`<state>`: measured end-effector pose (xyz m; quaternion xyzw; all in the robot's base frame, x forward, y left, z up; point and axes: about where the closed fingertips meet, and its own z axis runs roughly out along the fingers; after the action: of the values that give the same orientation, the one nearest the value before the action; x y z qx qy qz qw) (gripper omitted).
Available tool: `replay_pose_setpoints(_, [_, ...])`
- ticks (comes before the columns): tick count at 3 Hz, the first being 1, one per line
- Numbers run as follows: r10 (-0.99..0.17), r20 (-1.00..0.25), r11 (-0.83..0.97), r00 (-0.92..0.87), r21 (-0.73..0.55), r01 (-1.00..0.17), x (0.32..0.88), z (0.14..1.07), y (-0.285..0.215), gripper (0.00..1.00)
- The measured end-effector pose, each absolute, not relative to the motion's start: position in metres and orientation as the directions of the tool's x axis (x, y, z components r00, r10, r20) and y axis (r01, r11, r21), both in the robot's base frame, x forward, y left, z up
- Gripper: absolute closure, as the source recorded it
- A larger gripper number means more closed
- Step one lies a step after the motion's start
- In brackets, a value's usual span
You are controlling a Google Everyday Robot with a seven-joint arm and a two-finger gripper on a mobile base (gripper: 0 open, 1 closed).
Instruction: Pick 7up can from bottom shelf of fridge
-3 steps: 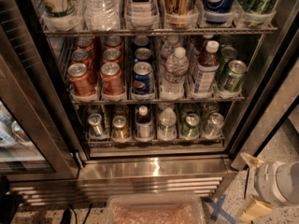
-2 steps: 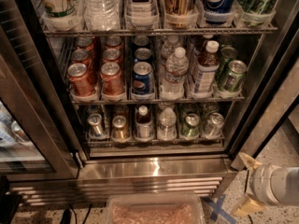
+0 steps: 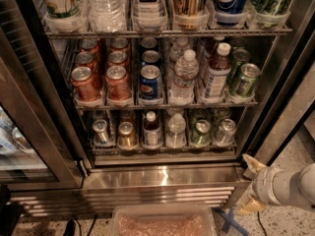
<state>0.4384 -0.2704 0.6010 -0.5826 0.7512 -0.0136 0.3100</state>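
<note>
Gripper [image 3: 249,185] hangs below and right of the 7up can [image 3: 201,132], outside the fridge [image 3: 162,177], fingers [image 3: 253,163] spread wide and empty. The can stands upright at the bottom shelf [image 3: 162,150] front, water bottle [image 3: 175,131] just left of it; reaching it likely means travelling up-left.

I have the gripper [image 3: 249,185] low at the right of my view, pointing left. Its two tan fingers [image 3: 253,163] stand spread, one above the other, with a wide gap between them. Behind them I see the white wrist [image 3: 271,186], and the arm [image 3: 304,183] runs roughly level off the right edge.
</note>
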Motion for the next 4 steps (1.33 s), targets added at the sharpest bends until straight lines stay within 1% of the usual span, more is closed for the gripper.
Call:
replay_pose_setpoints(1, [-0.874,-0.466,0.336,-0.139,-0.37,-0.866,0.436,0.602,-0.267,0.0])
replay_pose_setpoints(2, [-0.812,-0.561,0.438,-0.16,-0.405,-0.803,0.455,0.605,-0.265,0.03])
replay_pose_setpoints(3, [-0.707,-0.683,0.608,-0.182,-0.455,-0.651,0.484,0.616,-0.278,0.21])
replay_pose_setpoints(4, [-0.616,-0.763,0.72,-0.193,-0.448,-0.53,0.501,0.619,-0.289,0.2])
